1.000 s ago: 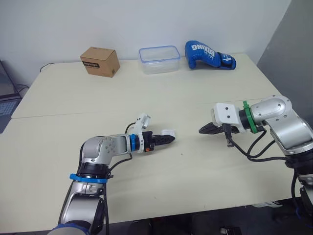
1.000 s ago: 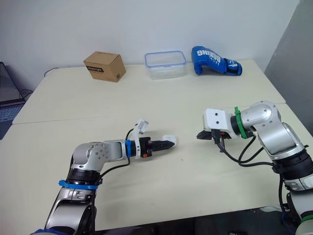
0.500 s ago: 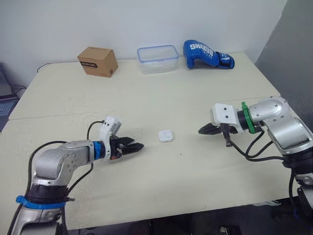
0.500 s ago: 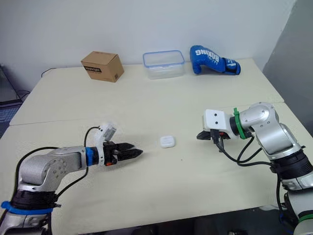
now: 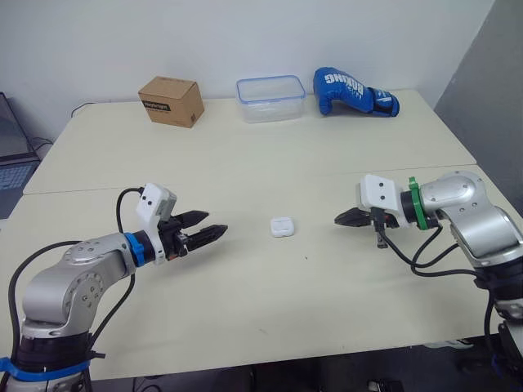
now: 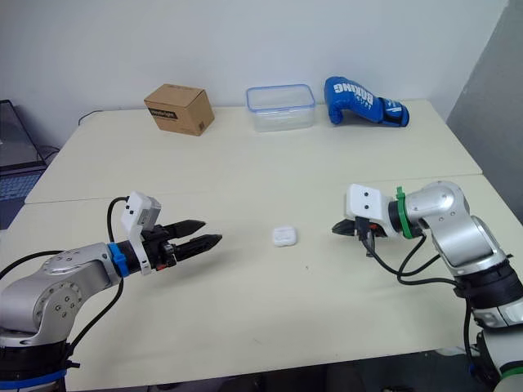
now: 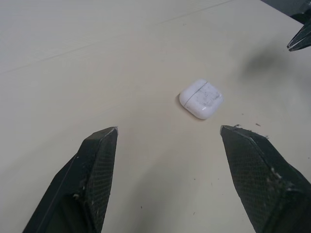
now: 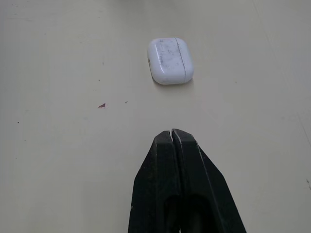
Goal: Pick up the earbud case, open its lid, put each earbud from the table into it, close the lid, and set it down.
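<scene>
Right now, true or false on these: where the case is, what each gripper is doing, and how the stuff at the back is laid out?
1. The earbud case lies on the table, lid closed. True.
2. The left gripper grips the case. False: it is open and apart from it.
3. The right gripper is shut on nothing. True.
4. The boxing glove lies inside the plastic container. False: it lies beside it.
5. The cardboard box stands on top of the container. False: it stands on the table, on the container's left.

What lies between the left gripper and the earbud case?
Bare table, nothing else; the left wrist view shows it, the open left gripper facing the earbud case.
</scene>
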